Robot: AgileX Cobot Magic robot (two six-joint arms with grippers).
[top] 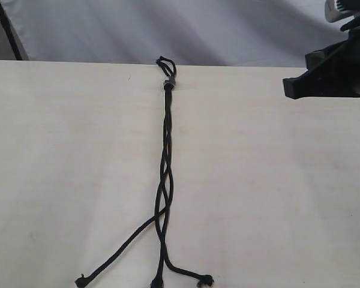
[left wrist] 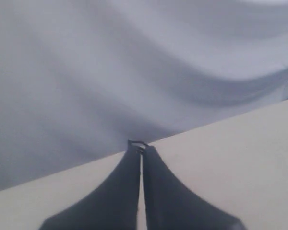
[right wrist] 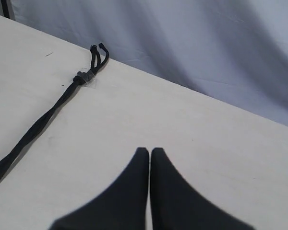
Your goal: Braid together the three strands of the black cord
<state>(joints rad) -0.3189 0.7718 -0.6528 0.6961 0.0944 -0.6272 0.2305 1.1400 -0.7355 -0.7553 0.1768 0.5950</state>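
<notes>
The black cord (top: 167, 150) lies lengthwise down the middle of the pale table. Its little loop (top: 164, 62) and grey band (top: 168, 83) are at the far edge. The three strands (top: 164, 186) cross loosely a few times, then fan out to knotted tips at the near edge (top: 81, 280) (top: 156, 281) (top: 206, 279). My right gripper (top: 293, 87) hovers at the far right, well away from the cord, and is shut on nothing (right wrist: 150, 150). The right wrist view shows the band (right wrist: 81, 78) and loop (right wrist: 98, 51). My left gripper (left wrist: 141, 148) is shut and empty, with the loop (left wrist: 137, 142) peeking past its tips; it is mostly outside the exterior view.
A grey cloth backdrop (top: 186, 30) hangs behind the table's far edge (top: 78, 62). A dark stand leg (top: 9, 30) shows at the back left. Bare tabletop (top: 66, 162) stretches on both sides of the cord.
</notes>
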